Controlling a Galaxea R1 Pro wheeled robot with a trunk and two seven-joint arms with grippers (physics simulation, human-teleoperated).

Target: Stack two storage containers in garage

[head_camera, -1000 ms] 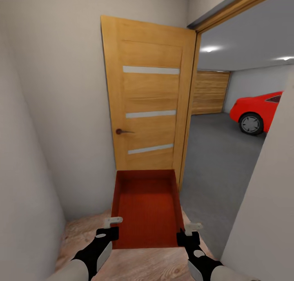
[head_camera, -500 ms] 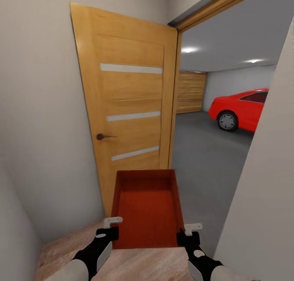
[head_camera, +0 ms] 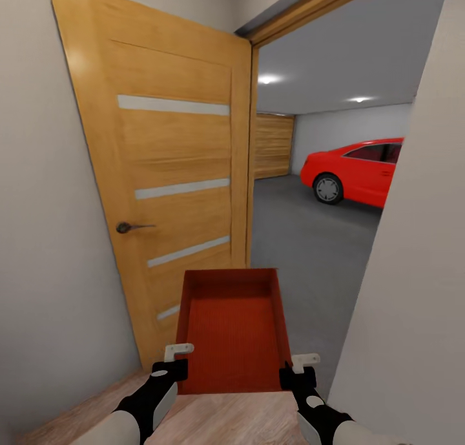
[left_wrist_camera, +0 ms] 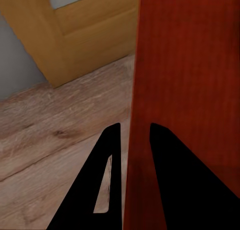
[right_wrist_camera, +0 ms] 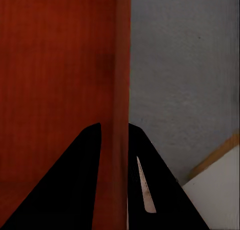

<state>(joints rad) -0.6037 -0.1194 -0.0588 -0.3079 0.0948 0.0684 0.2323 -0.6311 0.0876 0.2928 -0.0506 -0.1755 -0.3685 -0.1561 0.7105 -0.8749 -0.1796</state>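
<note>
A: Head view?
B: The storage container (head_camera: 231,332) hangs before the open door (head_camera: 168,174), near the garage (head_camera: 310,206).
A: Left wrist?
B: The left gripper (left_wrist_camera: 131,135) clamps the container's wall.
A: Right wrist?
B: The right gripper (right_wrist_camera: 115,132) clamps the opposite wall.

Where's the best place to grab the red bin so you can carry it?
Grab the storage container by its two long thin side walls, near the end closest to you, coming in from underneath that end. The left gripper and right gripper each pinch one wall like that, which likely keeps the open top level.
</note>
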